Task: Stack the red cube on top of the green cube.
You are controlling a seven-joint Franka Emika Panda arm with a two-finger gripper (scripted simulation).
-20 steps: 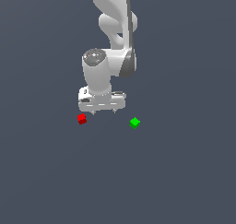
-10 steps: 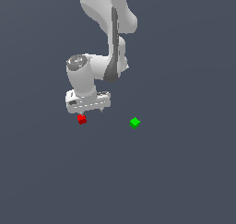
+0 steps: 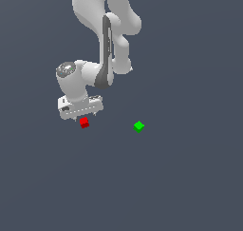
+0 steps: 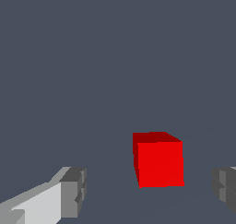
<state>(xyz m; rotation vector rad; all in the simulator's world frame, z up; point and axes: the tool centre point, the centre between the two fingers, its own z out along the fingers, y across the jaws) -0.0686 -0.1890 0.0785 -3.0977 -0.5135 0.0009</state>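
Observation:
The red cube (image 3: 84,123) rests on the grey floor, just under the white hand of the arm. My gripper (image 3: 81,117) hovers right above it, open. In the wrist view the red cube (image 4: 158,160) sits between the two spread fingertips (image 4: 73,192), nearer the right one, with clear gaps on both sides and nothing gripped. The green cube (image 3: 138,126) lies on the floor toward the exterior view's right of the red one, well apart from it. The wrist view leaves the green cube out of sight.
The white arm (image 3: 107,44) rises above the hand toward the top of the exterior view. A plain dark grey floor (image 3: 180,178) surrounds both cubes.
The hand has shifted toward the exterior view's left and come down, from beside the red cube to directly over it. Neither cube has moved.

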